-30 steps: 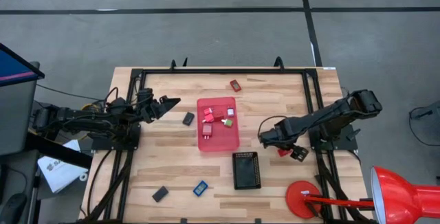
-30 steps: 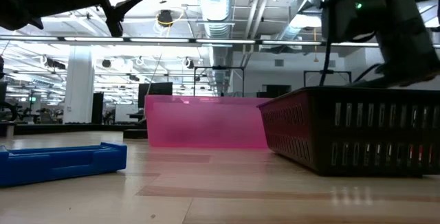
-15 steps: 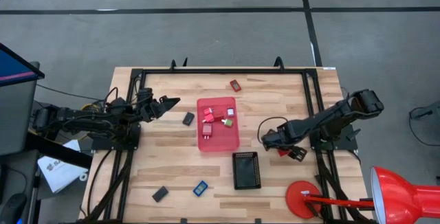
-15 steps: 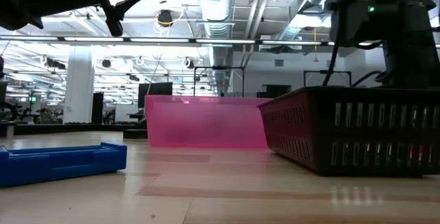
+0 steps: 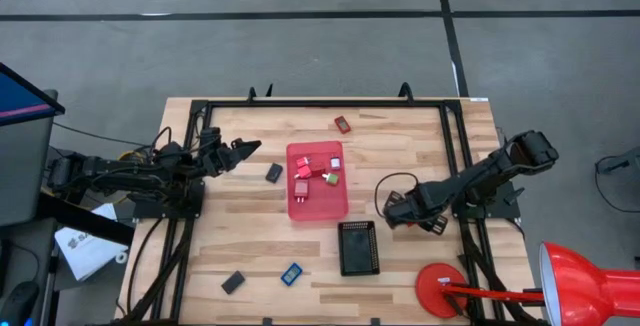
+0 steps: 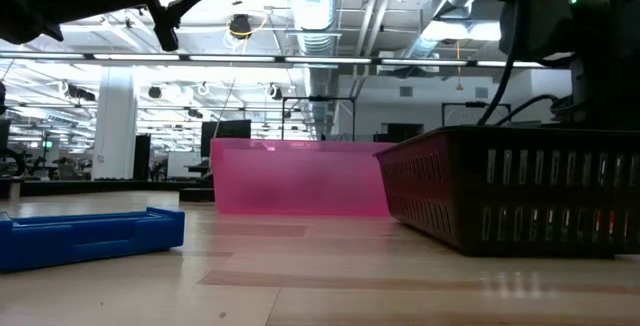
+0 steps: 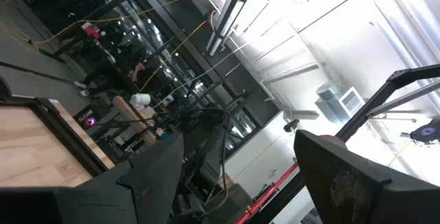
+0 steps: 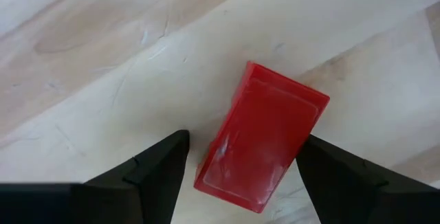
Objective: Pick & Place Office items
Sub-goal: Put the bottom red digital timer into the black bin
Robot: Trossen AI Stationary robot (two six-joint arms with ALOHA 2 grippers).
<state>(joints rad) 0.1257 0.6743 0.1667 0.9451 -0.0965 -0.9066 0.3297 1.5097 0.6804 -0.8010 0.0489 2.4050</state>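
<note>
The right gripper (image 8: 237, 157) is down low over the worktop (image 5: 400, 166), between the black grid tray (image 5: 358, 247) and the frame rail on its own side, and its wrist camera looks straight down, which suggests it is lined up for a top-down pick of a single piece. That piece is a red block (image 8: 263, 136) lying flat on the wood; it sits between the two dark fingers (image 8: 148, 169), closer to one than the other, and turned at a slant to the line that joins them. The jaws stand apart on either side of the block with bare wood showing between just one finger and the red edges, so nothing is gripped yet. Because of the slant, a closing squeeze would likely meet corners first and twist the piece, so I judge a small turn of the wrist would help. The left gripper (image 5: 246, 148) waits raised near the left side of the worktop, its jaws spread wide and empty, pointing toward the pink tray (image 5: 339, 209). That tray already holds several red items (image 5: 302, 167) and a pale one, which looks like the place the pieces are being gathered. Others lie loose on the wood: a black piece (image 5: 274, 172) beside the tray, a red one (image 5: 342, 123) near the far edge, and a blue piece (image 5: 291, 273) and another black piece (image 5: 233, 282) near the front.
</note>
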